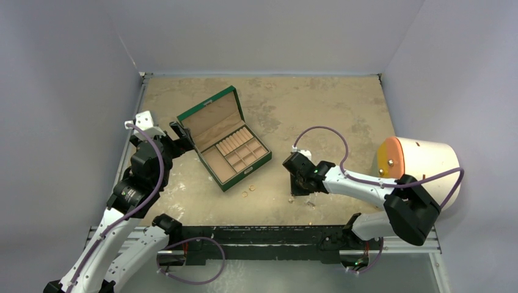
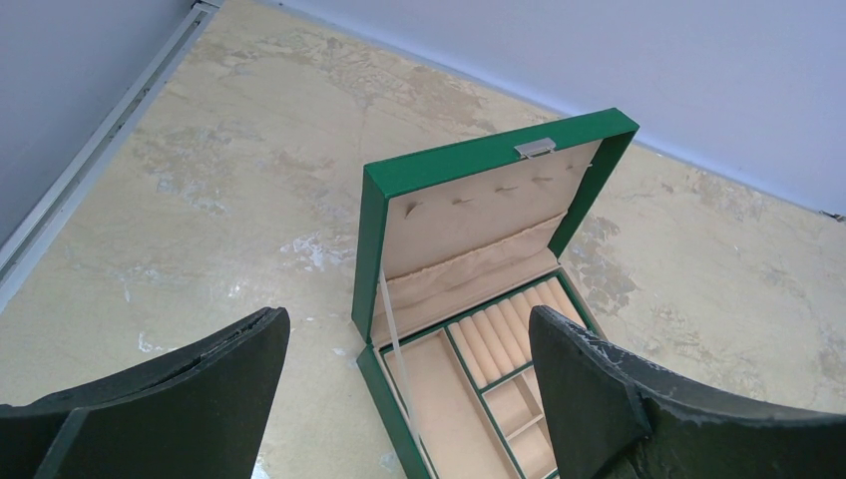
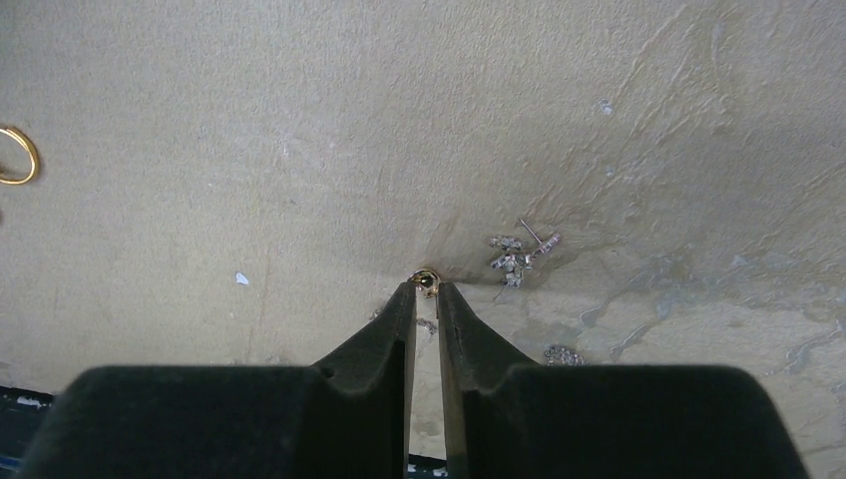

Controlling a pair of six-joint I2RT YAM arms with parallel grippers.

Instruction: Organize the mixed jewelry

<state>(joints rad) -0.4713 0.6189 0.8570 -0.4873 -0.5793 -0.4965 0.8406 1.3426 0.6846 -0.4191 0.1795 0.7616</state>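
While R claw (image 3: 426, 290) pinches tiny round gold piece (image 3: 426, 280) | L claw (image 2: 409, 321) wide, empty | silver studs (image 3: 514, 257) near

In the right wrist view a gold ring (image 3: 14, 157) is cut by the left edge, and the gold piece (image 3: 426, 281) pinched between the jaws of the right gripper (image 3: 426, 294) is mostly covered and too small to name. The green box (image 2: 469, 165) runs off the bottom of the left wrist view, one corner behind the left gripper (image 2: 407, 329). From above, the specks (image 1: 247, 194) on the counter (image 1: 342, 110) cannot be told apart.
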